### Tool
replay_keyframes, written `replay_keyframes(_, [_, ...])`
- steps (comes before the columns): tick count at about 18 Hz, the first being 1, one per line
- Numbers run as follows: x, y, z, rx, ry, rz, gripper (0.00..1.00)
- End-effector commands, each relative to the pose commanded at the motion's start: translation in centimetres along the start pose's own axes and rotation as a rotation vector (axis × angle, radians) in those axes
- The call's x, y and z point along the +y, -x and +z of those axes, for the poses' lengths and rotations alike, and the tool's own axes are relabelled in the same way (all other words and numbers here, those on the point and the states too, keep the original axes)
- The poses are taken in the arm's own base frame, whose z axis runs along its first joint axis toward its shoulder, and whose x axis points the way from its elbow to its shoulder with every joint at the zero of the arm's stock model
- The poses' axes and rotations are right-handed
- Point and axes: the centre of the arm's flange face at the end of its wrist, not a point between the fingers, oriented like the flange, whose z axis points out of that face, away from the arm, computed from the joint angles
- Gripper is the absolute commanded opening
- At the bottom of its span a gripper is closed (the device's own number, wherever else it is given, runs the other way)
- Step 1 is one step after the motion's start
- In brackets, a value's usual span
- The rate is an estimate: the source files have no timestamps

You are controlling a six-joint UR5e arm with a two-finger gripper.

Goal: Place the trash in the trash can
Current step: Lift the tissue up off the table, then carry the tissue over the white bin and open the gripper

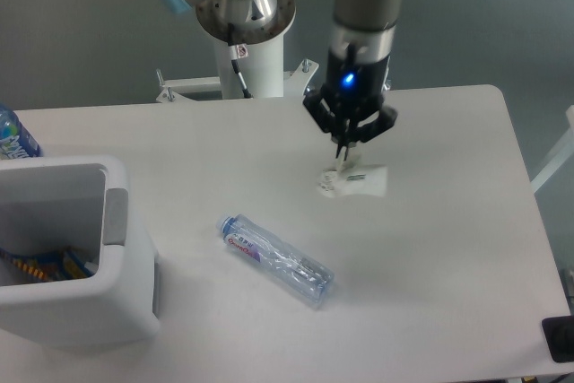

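Note:
My gripper (344,166) hangs above the middle of the table, shut on the small white crumpled wad of trash (354,182), which is lifted clear of the tabletop. The other piece of trash, a clear plastic bottle with a red-and-purple label (275,260), lies on its side on the table, below and left of the gripper. The white boxy trash can (81,313) with a grey rim panel stands at the left front corner, far to the left of the gripper.
Some colourful wrappers (49,266) lie inside the can. A bottle with a blue-and-green label (13,134) stands at the left edge behind the can. The arm's base column (251,51) rises behind the table. A dark object (560,338) sits at the front right corner.

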Motion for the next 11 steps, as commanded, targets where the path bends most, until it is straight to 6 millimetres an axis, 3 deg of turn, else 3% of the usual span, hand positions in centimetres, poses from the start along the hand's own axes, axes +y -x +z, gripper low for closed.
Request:
replay_keyframes(5, [-3.1, -1.1, -1.5, 0.016, -0.064, -0.259, 0.0])
replay_keyframes(7, [-5.0, -4.1, -0.7, 0.041, -0.086, -0.293, 0.0])
replay_keyframes(11, [-6.6, -8.1, -0.4, 0.077, -0.104, -0.394, 0.0])
